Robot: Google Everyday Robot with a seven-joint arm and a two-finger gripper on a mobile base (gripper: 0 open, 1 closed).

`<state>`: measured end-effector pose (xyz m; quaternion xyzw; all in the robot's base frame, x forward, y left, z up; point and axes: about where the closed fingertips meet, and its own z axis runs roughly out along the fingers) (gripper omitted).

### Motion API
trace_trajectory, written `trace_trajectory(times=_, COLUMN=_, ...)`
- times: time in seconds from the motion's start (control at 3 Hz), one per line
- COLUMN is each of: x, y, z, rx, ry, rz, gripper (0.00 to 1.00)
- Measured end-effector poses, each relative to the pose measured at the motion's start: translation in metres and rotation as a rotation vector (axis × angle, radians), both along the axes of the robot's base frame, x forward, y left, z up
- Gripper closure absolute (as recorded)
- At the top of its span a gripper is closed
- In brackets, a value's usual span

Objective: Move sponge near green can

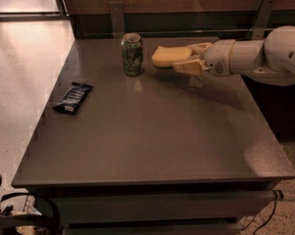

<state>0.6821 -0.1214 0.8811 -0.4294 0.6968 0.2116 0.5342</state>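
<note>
The green can (132, 54) stands upright at the back of the grey table (152, 131), left of centre. The pale-yellow sponge (169, 56) is just right of the can, a small gap between them. My gripper (190, 58) reaches in from the right and is open at the sponge's right end, its cream fingers (190, 66) above and below the pad.
A flat dark-blue snack wrapper (72, 97) lies near the table's left edge. A dark wall with metal brackets (116, 16) runs behind the table. The white arm (264, 57) spans the back right.
</note>
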Motion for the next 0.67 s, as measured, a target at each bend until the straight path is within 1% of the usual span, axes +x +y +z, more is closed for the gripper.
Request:
trace_trajectory(times=0.33, x=0.0002, y=0.0031, z=-0.0006, rx=0.001, ry=0.001, rz=0.005, gripper=0.00)
trace_trajectory(times=0.67, x=0.0002, y=0.0033, z=-0.0006, rx=0.001, ry=0.001, rz=0.005, gripper=0.00)
